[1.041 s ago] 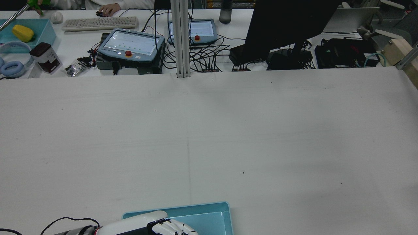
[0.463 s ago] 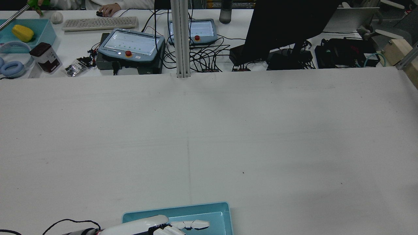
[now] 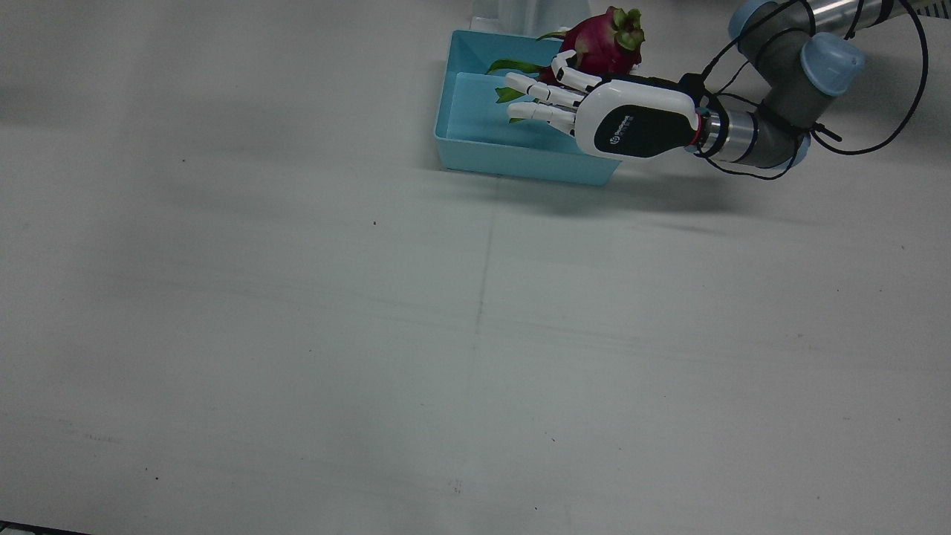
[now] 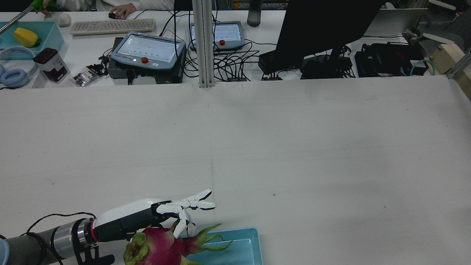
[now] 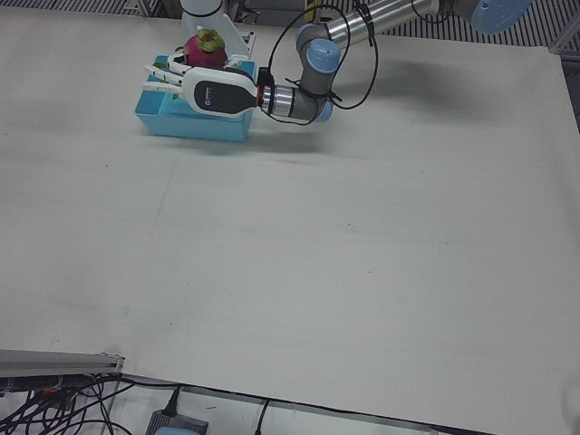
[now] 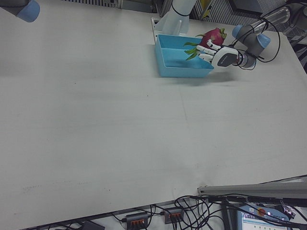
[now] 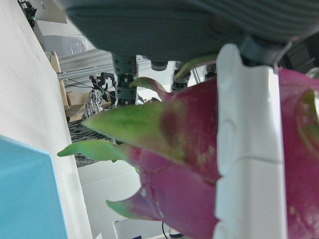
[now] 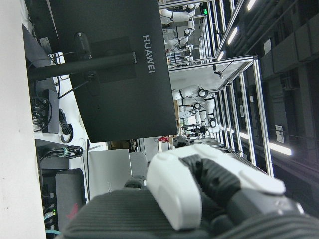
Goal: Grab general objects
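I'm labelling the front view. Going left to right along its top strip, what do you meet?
Blue bin → left hand holding the dragon fruit → grey forearm → blue-capped elbow joint.

A glossy white plastic shell with a matt black panel covers the left hand point(image 3: 624, 122), its fingers point(image 3: 539, 113) of smooth, hard-looking plastic segments. The dragon fruit point(image 3: 600, 46) shows waxy magenta skin with leathery green scales. The bin point(image 3: 513, 160) looks like smooth, light-blue moulded plastic with a faint sheen. The table point(image 3: 297, 334) carries a matt, off-white covering, faintly scuffed and creased. The arm point(image 3: 773, 126) combines brushed grey metal with satin blue plastic caps; a thin black cable point(image 3: 877, 141) loops beside it.
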